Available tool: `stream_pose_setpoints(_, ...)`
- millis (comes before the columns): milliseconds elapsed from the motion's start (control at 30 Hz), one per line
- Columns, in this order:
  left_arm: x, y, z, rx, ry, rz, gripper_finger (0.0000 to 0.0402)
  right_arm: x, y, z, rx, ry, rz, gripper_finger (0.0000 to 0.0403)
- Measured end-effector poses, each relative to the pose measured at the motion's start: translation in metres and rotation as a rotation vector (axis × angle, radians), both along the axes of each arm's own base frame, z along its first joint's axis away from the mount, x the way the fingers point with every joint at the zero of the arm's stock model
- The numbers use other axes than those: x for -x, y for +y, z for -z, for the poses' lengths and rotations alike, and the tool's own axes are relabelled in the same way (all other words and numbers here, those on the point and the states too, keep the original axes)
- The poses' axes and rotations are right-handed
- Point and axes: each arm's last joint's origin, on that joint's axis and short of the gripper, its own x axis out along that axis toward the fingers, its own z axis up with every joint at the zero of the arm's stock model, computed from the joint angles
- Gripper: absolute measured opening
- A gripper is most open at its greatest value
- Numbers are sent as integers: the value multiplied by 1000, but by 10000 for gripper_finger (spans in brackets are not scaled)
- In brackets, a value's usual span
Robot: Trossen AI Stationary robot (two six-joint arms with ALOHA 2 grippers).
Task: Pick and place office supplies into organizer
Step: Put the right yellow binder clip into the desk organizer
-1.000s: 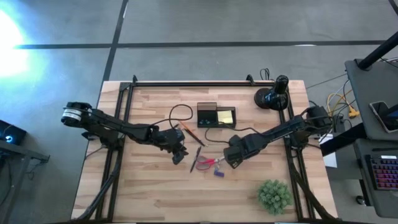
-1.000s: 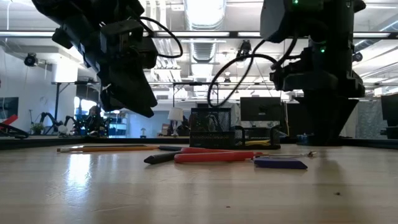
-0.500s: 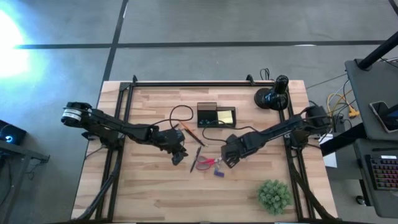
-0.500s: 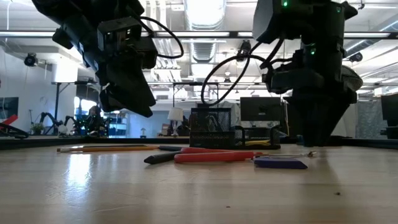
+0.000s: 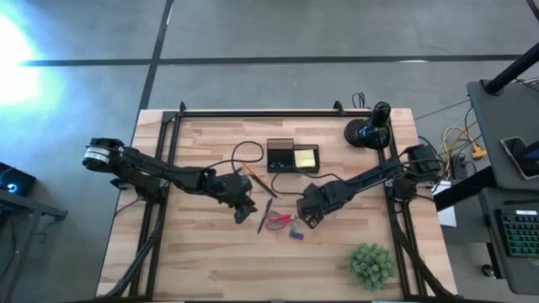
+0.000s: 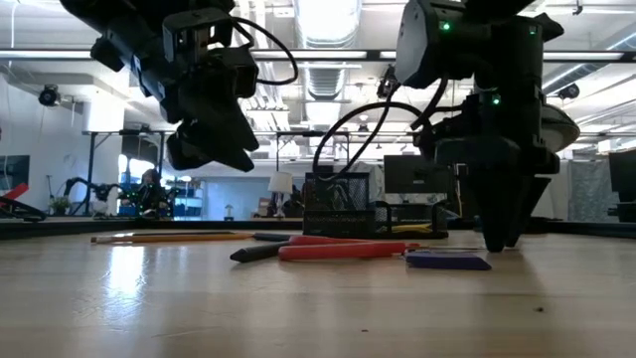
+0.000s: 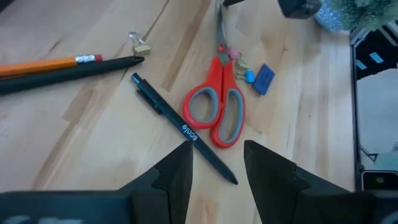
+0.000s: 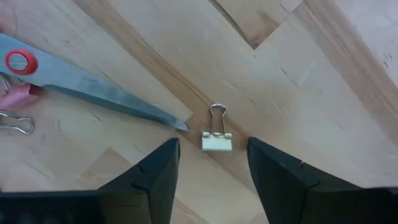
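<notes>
My right gripper hangs low over the table with its fingers apart and nothing between them; a small pale binder clip lies just ahead of the gap, its wire loop pointing away from me. The tip of the red-handled scissors almost touches that clip at its ten o'clock. My worry: if I close here the near finger may catch the blade tip and swing the scissors round, or the flat clip may squirt out sideways because so little of it stands up to pinch.

My left gripper hovers with its fingers spread, holding nothing, above a black pen. From above, the scissors lie in the middle of the table, long axis roughly nine to three, blades toward three o'clock under the right gripper. The organizer sits at about twelve o'clock from them, well apart, with a yellow sticky-note pad in its right compartment.
</notes>
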Motion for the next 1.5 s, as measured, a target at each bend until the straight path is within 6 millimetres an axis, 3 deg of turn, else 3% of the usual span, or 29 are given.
stream_pose_setpoints(400,-3,0,-6,4,-19,3,129,-3,-5,-2,-6,-6,50,75)
stream_pose_setpoints(1167,-2,0,-4,3,-14,4,129,1,-4,-2,-43,43,51,122)
stream_pose_setpoints(1500,-1,0,-3,1,-1,4,129,2,-4,-2,-47,44,50,68)
